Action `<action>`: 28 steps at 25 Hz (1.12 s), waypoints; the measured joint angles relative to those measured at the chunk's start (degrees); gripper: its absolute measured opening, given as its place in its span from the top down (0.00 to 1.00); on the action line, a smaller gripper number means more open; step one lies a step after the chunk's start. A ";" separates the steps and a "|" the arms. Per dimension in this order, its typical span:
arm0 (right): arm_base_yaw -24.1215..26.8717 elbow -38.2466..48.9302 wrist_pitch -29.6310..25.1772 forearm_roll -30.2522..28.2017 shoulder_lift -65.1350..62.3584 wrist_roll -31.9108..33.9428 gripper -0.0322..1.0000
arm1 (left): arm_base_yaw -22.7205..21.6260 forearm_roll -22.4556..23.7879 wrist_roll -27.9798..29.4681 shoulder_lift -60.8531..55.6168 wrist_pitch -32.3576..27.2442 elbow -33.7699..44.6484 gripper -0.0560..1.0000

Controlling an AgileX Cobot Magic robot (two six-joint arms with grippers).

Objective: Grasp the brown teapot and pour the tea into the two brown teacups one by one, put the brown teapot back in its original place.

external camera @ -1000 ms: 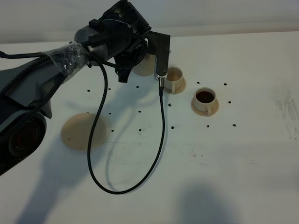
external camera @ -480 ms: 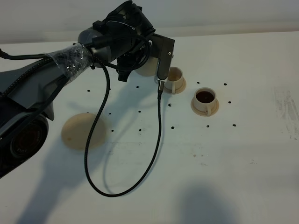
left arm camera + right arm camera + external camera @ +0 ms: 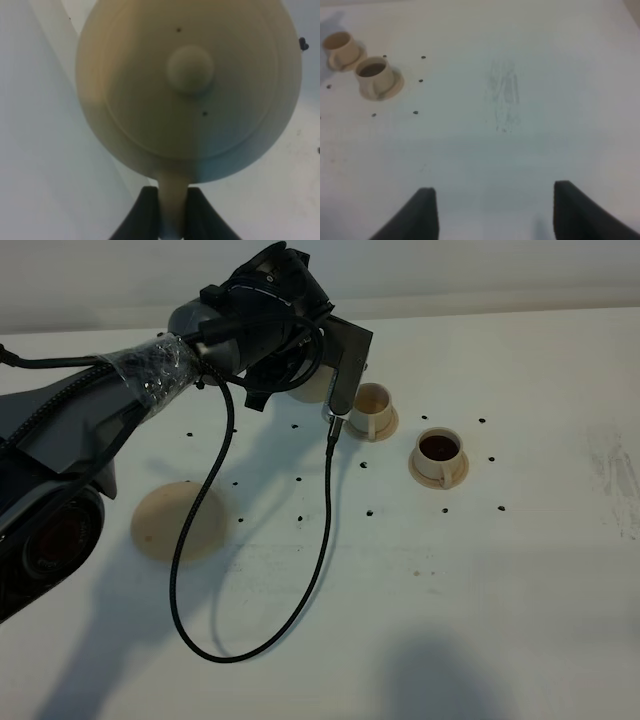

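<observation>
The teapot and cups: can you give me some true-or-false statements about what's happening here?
1. The left gripper is shut on the brown teapot handle. True.
2. Both teacups hold dark tea. False: only the farther teacup shows dark tea; the nearer teacup looks pale inside.
3. The teapot sits on the disc coaster. False: the coaster is bare; the teapot is beside the nearer teacup.
4. The right gripper is open, holding nothing. True.

Pale tan clay teapot (image 3: 190, 85), lid flecked with two dark specks; white table (image 3: 520, 590) dotted with small black marks. One beige teacup (image 3: 438, 452) shows dark brown liquid, the second teacup (image 3: 372, 405) seemingly pale inside. Tan disc coaster (image 3: 180, 522); black cable (image 3: 228, 658).
</observation>
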State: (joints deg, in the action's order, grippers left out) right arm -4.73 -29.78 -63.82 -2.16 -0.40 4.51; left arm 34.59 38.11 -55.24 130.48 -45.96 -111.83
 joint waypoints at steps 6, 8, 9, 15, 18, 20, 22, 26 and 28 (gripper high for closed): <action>0.00 0.00 0.00 0.00 0.00 0.00 0.50 | 0.09 0.79 1.12 0.66 0.70 0.00 0.94; 0.00 0.00 0.00 0.00 0.00 0.00 0.50 | 0.16 0.79 1.21 1.40 0.91 0.00 0.94; 0.00 0.00 0.00 0.00 0.00 0.00 0.50 | 0.16 0.84 1.21 1.85 0.98 0.00 0.94; 0.00 0.00 0.00 0.00 0.00 0.00 0.50 | 0.28 1.28 1.38 2.75 2.09 0.00 0.94; 0.00 0.00 0.00 0.00 0.00 0.00 0.50 | 0.53 2.59 1.98 2.88 2.27 0.00 0.94; 0.00 0.00 0.00 0.00 0.00 0.00 0.50 | 0.66 3.54 2.37 2.88 2.76 0.00 0.94; 0.00 0.00 0.00 0.00 0.00 0.00 0.50 | 0.79 4.02 2.50 2.88 3.37 0.00 0.94; 0.00 0.00 0.00 0.00 0.00 0.00 0.50 | 1.02 5.22 2.70 2.88 3.55 0.00 0.94; 0.00 0.00 0.00 0.00 0.00 0.00 0.50 | 1.28 5.94 2.75 2.88 3.81 0.00 0.94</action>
State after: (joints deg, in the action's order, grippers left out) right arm -4.73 -29.78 -63.82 -2.16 -0.40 4.51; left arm 35.87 44.05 -52.49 133.36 -42.15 -111.83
